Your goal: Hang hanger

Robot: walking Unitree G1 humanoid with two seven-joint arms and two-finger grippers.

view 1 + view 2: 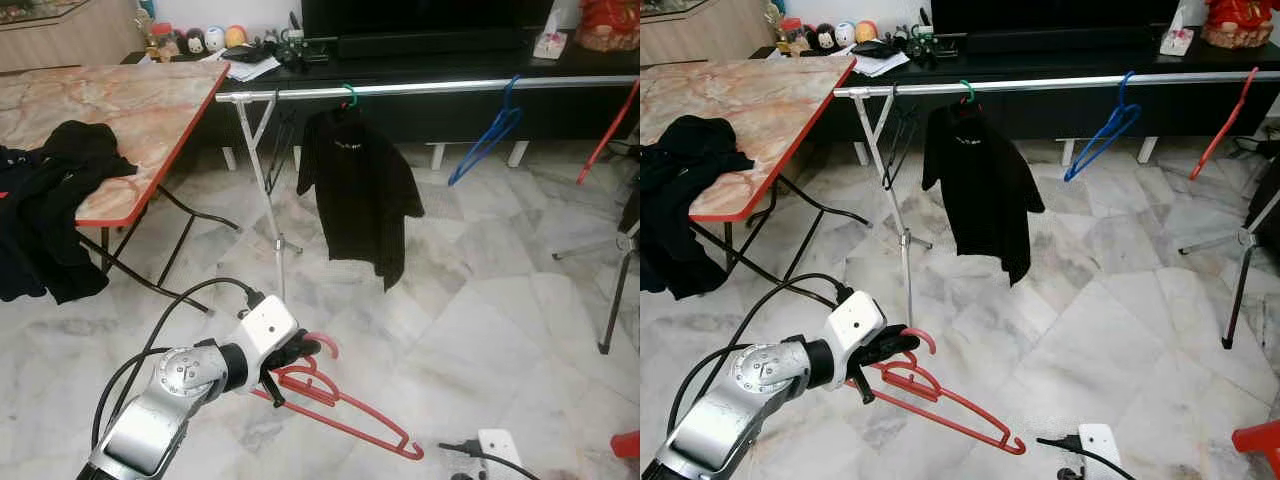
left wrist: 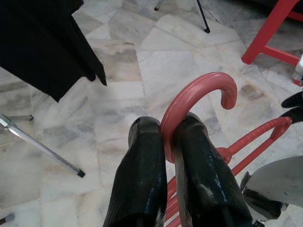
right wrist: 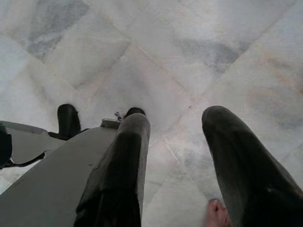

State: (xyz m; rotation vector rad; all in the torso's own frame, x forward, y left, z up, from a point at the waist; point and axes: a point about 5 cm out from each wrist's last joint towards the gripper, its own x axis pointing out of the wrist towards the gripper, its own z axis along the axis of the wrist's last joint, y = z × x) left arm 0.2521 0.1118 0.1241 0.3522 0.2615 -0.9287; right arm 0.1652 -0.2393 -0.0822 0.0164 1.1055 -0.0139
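Note:
My left gripper is shut on the neck of a red plastic hanger, held low over the marble floor; the hook curls out between the two black fingers. Ahead runs a silver clothes rail on a thin stand. A black shirt hangs from it on a green hanger, with a blue hanger and a red hanger further right. In the right wrist view my right gripper points down at the floor, fingers apart and holding nothing.
A marble-topped folding table with a red edge stands at the left, black clothes draped over it. A dark TV cabinet lies behind the rail. The white housing and cable of my right gripper are above the floor. Another stand's legs are at right.

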